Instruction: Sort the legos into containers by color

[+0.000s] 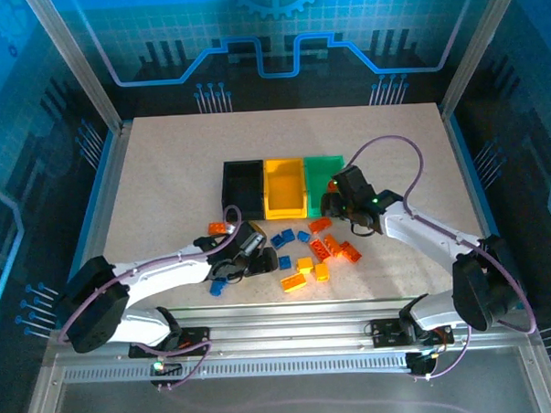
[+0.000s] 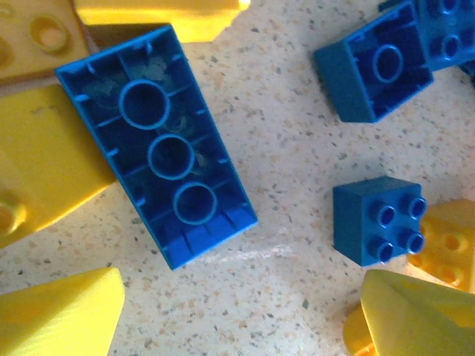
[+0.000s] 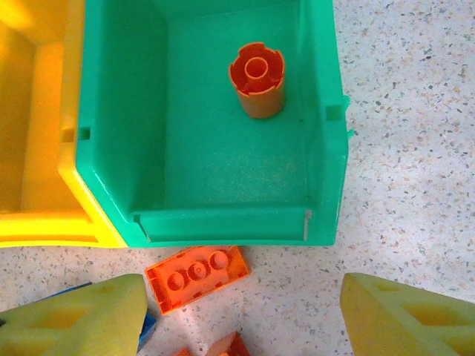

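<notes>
Three small open-top plastic bins stand in a row mid-table on the speckled pale tabletop [image 1: 164,175]: the black bin [image 1: 243,185], the yellow bin [image 1: 285,190] and the green bin [image 1: 321,171], touching side by side. The loose studded plastic legos [image 1: 314,255], blue, yellow and orange-red, lie scattered just in front of them. The left gripper [image 2: 241,297] hangs low over the near-left part of the scatter, its yellow fingers [image 2: 67,311] spread apart with nothing between them. Just ahead of the gap a long blue brick [image 2: 159,148] lies hollow side up, and a small square blue brick [image 2: 378,219] sits studs-up beside it. The right gripper [image 3: 243,304] hovers at the green bin's front wall, jaws wide and empty. A round orange piece [image 3: 257,78] stands inside that bin, and a flat orange brick [image 3: 197,276] lies on the table just outside it.
</notes>
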Tool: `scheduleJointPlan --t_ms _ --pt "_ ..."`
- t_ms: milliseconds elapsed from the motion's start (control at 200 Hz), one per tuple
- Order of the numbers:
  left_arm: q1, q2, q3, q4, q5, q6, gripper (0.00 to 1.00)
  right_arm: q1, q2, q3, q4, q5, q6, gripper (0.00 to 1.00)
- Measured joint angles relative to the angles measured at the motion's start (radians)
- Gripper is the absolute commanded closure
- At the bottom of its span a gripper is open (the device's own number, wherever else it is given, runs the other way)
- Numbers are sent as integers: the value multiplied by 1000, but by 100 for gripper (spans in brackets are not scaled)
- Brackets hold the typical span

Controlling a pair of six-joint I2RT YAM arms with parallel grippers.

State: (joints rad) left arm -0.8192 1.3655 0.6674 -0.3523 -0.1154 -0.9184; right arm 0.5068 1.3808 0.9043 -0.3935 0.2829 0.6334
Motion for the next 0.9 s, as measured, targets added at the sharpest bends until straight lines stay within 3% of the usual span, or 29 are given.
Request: scheduleJointPlan --t_ms 240,545,745,900 --pt "55 85 47 -5 -88 31 24 -6 -30 -8 5 -4 2 29" --pt "67 228 135 -8 -155 87 40 -24 -61 -48 13 -7 2 29" --pt "54 199 111 -17 -169 84 57 -28 -64 -60 14 -8 2 29" --pt "-10 107 75 -53 -166 79 72 -36 -70 -60 14 -11 3 29"
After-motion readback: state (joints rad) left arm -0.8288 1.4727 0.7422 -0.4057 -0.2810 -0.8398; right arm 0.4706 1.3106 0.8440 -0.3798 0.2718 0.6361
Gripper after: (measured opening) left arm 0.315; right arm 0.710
